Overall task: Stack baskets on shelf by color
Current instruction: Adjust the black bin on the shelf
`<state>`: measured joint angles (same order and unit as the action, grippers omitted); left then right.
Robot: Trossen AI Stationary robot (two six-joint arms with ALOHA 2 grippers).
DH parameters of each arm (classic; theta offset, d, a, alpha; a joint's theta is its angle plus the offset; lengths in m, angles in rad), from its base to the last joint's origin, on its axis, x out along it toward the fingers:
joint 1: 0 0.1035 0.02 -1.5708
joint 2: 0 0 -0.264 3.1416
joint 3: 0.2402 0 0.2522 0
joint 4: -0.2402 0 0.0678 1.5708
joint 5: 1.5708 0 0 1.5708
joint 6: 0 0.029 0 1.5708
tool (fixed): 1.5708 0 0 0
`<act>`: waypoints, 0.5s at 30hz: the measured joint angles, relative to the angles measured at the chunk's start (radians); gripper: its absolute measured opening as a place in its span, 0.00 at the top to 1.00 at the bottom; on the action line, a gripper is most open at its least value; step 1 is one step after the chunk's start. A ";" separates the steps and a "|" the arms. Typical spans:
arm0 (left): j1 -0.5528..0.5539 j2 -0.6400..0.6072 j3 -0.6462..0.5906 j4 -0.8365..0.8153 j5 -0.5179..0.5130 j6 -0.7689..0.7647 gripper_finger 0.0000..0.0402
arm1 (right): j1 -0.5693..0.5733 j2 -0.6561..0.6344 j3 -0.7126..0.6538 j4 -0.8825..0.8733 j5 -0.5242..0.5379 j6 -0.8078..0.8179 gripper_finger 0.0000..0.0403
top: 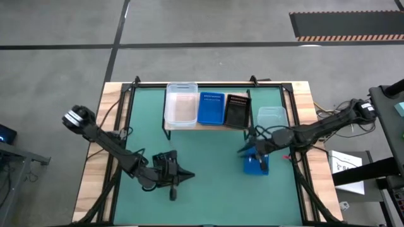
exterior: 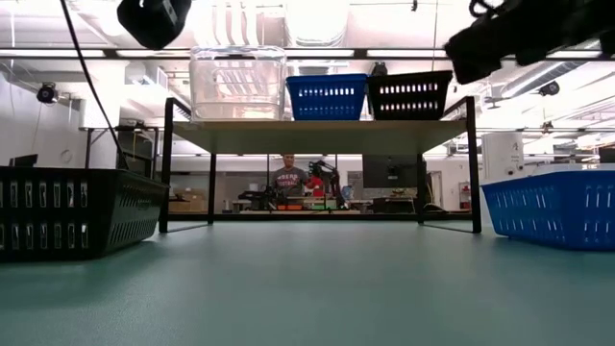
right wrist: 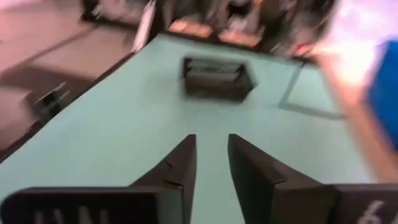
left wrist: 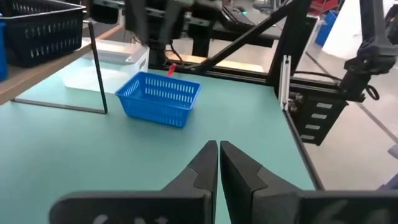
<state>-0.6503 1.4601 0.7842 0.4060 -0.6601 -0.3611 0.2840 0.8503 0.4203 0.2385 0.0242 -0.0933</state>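
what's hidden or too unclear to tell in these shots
- High view: the right gripper covers part of the loose blue basket.
- High view: the black basket on the table lies mostly under the left gripper.
- Right wrist view: motion blur smears the black basket.
- Low view: the blue basket is cut off by the edge.

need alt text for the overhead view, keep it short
Three baskets sit in a row on a low shelf at the back of a green table: clear, blue, black. The right pincer hovers beside a loose blue basket; the left pincer rests shut in front.
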 joint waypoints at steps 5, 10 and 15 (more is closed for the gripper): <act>0.001 0.009 0.003 0.006 0.000 0.001 1.00 | 0.113 0.046 0.151 -0.356 0.028 0.127 0.70; 0.001 -0.003 0.004 0.007 -0.021 0.034 1.00 | 0.203 0.085 0.266 -0.634 0.162 0.326 0.67; 0.001 -0.003 0.003 0.008 -0.055 0.083 1.00 | 0.266 0.115 0.333 -0.750 0.544 0.338 0.70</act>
<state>-0.6495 1.4570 0.7869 0.4141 -0.7149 -0.2779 0.5495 0.9654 0.7530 -0.5111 0.5679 0.2451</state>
